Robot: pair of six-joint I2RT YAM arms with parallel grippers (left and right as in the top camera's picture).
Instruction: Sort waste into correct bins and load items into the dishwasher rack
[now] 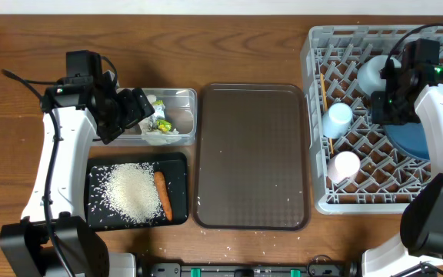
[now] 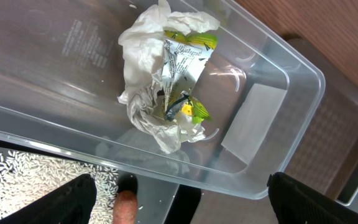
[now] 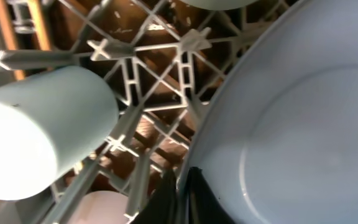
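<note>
Pinching down at the edge of the blue plate point(image 3: 291, 137), my right gripper point(image 3: 180, 193) has its fingers drawn fully together against the rim. I cannot tell whether the rim is caught between them or lies just beside them.

The plate sits in the near right part of the dishwasher rack point(image 1: 314, 46), leaning among the pegs. If the rim is only nipped at its lip, I judge any tug could let it slide out, and the plate would drop flat across the pegs or swing sideways. The light-blue cup point(image 3: 42, 130) lies close by on my camera's left, and a swinging plate or a careless wrist could knock it loose. My fingers are also low among the grid bars, so lifting off at an angle could snag them.

Being round, the plate has no true long axis. Its hollow face turns up toward my wrist, and the rim curves away from my fingertips. How steeply it leans I cannot say.

My left gripper point(image 2: 182, 186) hangs with fingers spread wide over the clear tub point(image 2: 303, 81), gripping nothing, with the crumpled tissue point(image 2: 160, 81) lying inside.
</note>
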